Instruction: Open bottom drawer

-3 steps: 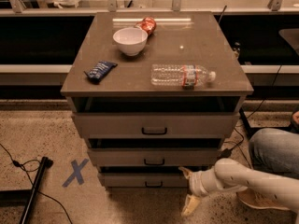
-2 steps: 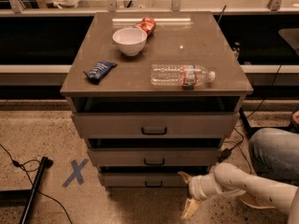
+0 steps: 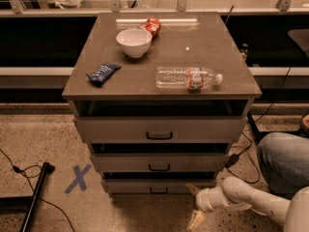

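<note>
My tool (image 3: 194, 206) hangs low near the floor, its two fingers spread wide and empty. Just left of it is the bottom drawer (image 3: 126, 185), pushed in. It is hard and should slide. I would hook its little black handle (image 3: 158, 191).

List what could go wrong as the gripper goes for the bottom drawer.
The white two-finger gripper, jaws apart, sits off to the right of the small black loop handle of the narrow grey-brown bottom drawer; it might miss it.
The similar black handle of the middle drawer lies just above; the gripper could grab that instead.
</note>
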{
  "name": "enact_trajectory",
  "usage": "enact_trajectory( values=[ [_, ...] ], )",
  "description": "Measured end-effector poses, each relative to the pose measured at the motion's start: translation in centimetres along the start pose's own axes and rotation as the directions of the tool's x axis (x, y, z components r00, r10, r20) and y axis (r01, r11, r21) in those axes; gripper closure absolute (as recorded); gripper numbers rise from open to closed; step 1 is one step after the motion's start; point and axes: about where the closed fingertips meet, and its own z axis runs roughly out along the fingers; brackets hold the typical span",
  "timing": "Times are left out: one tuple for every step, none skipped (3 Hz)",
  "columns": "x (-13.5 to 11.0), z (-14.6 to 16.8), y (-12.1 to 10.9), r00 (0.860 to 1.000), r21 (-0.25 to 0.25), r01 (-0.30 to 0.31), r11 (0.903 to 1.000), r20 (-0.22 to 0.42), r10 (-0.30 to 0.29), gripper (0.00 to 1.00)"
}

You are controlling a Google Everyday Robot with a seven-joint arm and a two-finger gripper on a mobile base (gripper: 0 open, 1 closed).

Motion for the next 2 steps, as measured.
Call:
enact_trajectory(
  values=[
    [2.4, 1.9, -1.8, 0.998, 0.007, -0.050, 0.9987, 0.024, 0.050, 0.00],
    [4.3, 2.7, -4.2, 0.995, 0.032, -0.088, 0.9956, 0.043, 0.086, 0.00]
  ],
)
